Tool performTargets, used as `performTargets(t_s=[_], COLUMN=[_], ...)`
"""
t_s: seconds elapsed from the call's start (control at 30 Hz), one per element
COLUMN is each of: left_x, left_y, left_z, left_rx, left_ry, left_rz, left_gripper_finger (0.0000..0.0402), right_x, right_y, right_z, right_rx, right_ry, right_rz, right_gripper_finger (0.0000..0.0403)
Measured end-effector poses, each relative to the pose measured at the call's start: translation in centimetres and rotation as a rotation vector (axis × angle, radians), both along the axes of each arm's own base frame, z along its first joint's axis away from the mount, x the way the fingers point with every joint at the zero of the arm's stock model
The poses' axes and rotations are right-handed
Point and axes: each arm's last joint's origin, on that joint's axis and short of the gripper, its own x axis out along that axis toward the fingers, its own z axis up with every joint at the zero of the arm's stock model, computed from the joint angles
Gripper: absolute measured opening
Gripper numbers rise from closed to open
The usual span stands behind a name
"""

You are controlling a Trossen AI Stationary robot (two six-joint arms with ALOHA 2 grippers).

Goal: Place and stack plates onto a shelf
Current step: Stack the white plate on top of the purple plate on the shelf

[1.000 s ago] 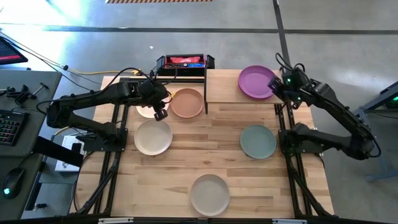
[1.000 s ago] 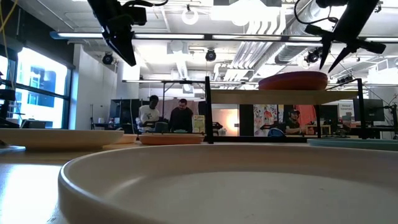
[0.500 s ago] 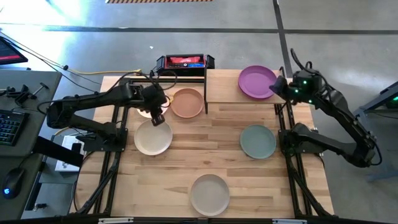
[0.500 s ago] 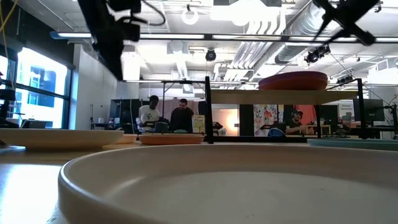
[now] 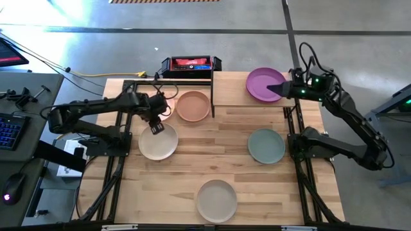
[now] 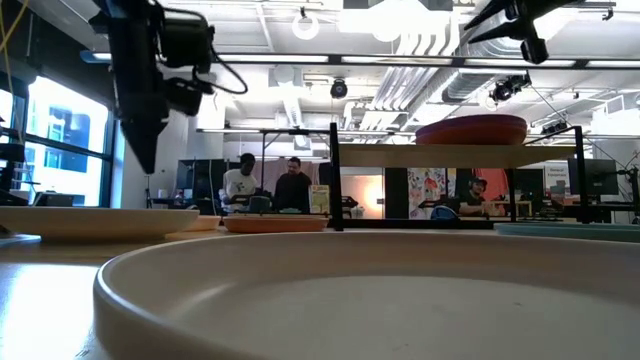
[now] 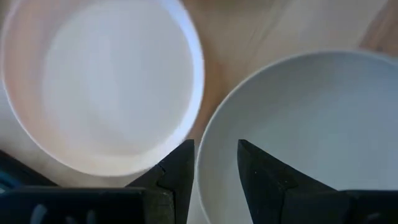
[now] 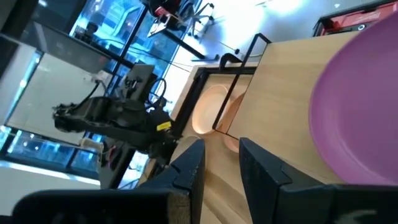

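My left gripper (image 5: pixel 156 128) (image 7: pixel 214 165) is open and points down above the far rim (image 7: pixel 205 149) of a cream plate (image 5: pixel 158 144) (image 6: pixel 95 220), clear of it in the low view (image 6: pixel 140 155). A second pale plate (image 5: pixel 151 114) (image 7: pixel 99 81) lies just beyond it. My right gripper (image 5: pixel 273 88) (image 8: pixel 221 165) is open, lies about level and hovers over a purple plate (image 5: pixel 262 84) (image 8: pixel 360 106). That plate rests flat on the wooden shelf (image 5: pixel 250 101) (image 6: pixel 450 156). Peach (image 5: pixel 193 106), sage green (image 5: pixel 266 145) and off-white (image 5: pixel 216 200) plates lie flat on the table.
A black-and-red box (image 5: pixel 187 63) stands at the far edge behind a black frame (image 5: pixel 186 80). The shelf's thin black legs (image 6: pixel 333 180) rise near the peach plate. Bare tabletop (image 5: pixel 215 144) lies between the cream and green plates. People stand in the room behind (image 6: pixel 270 185).
My left gripper has moved toward the near edge and down, from over the far pale plate to the cream plate's far rim. My right gripper has risen above the purple plate and tipped from pointing down to about level, its fingers toward the table's left. The plates have stayed put.
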Motion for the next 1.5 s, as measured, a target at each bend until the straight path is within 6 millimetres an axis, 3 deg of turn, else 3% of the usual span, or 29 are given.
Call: performTargets(t_s=[0.2,0.43,0.87,1.5], left_x=[-1.2,-1.2,-0.1,0.1], left_y=[-0.1,0.0,0.5,0.8], left_z=[-1.9,-1.9,-4.2,-5.3], left_rx=[-0.059,-0.058,-0.123,-0.133], left_ry=[0.051,0.048,0.156,0.218], left_rz=[0.061,0.084,0.122,0.142], left_gripper_finger=[0.0113,0.0113,0.0113,0.0113], right_x=[0.3,0.6,0.8,0.7], right_y=[-0.3,-0.7,-0.8,-0.8], right_z=[-0.2,-0.4,-0.5,-0.5], right_rx=[0.000,0.014,0.026,0.026], right_ry=[0.015,0.029,0.031,0.031], right_rz=[0.004,0.004,0.002,0.001], right_gripper_finger=[0.0081,0.0081,0.0081,0.0081])
